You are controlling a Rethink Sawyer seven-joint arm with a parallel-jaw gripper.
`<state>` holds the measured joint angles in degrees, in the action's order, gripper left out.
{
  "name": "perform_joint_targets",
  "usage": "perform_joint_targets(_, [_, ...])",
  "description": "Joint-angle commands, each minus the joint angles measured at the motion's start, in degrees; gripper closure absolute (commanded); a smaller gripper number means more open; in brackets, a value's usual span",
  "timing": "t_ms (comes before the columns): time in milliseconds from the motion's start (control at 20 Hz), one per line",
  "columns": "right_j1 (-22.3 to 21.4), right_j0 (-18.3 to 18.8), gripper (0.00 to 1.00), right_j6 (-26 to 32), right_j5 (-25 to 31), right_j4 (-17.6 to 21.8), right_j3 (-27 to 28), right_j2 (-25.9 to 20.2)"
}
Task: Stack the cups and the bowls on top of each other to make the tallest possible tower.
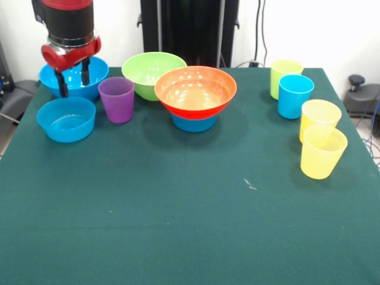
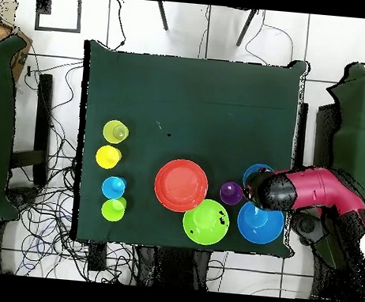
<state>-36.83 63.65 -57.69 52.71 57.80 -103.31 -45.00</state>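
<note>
I'm seeing the gripper (image 1: 73,81) hanging open and empty over the far-left blue bowl (image 1: 95,85), while the purple cup (image 1: 117,99) is standing just right of it.

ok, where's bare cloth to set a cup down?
The whole near half of the table is bare, as is the gap between the orange bowl and the blue cup. It is crowded around the purple cup, under the claw.

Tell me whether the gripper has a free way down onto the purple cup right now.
Probably yes. The gripper hangs open just beside the purple cup, whose top is uncovered; the green bowl behind stands apart.
</note>
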Motion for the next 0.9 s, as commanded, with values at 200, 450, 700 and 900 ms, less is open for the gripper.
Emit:
perform_joint_targets(200, [2.5,-2.1,0.0,7.5,-3.0,7.6,-2.6,4.9])
perform_joint_targets(450, [1.6,-2.4,0.0,5.5,-3.7,7.8,-3.2,5.7])
perform_joint_targets(700, [-0.5,-3.0,0.0,4.1,-2.0,6.3,-4.7,6.4])
perform_joint_targets(900, [-3.5,-2.7,0.0,3.3,-0.4,3.2,-8.2,6.3])
